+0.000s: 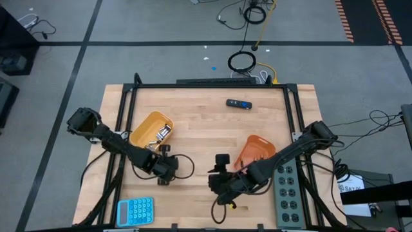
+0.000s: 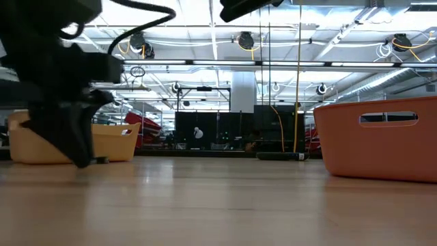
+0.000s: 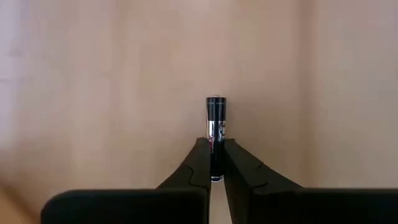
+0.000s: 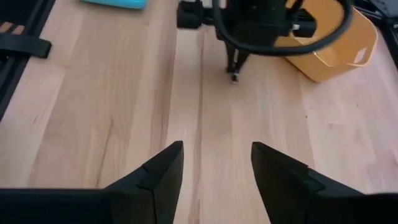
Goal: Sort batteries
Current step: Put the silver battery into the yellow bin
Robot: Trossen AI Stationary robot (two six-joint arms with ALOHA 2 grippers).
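Note:
My left gripper [image 3: 216, 149] stands over the wooden table just in front of the yellow tray [image 1: 151, 129] and is shut on a dark, partly silvery battery [image 3: 216, 118]. Several light batteries [image 1: 161, 134] lie inside the yellow tray. My right gripper [image 4: 216, 155] is open above bare wood near the table's near edge, left of the orange tray [image 1: 254, 151], and touches nothing. In the right wrist view, the left gripper [image 4: 235, 67] shows farther off with the battery [image 4: 234, 77] at its tips. My left gripper pinches the battery between its two fingers [image 3: 198, 158], along the battery's rear half [image 3: 215, 144]. The fingers point down from above. Its front end [image 3: 216, 102] sticks out sideways from the fingertips, about level with the table; whether it touches the wood, I cannot tell.
A black-and-blue oblong device [image 1: 238, 103] lies near the far edge. A blue calculator [image 1: 135, 211] sits at the near left corner, and a grey power strip [image 1: 286, 190] runs along the right side. Bare wood [image 1: 199, 135] lies between the two trays.

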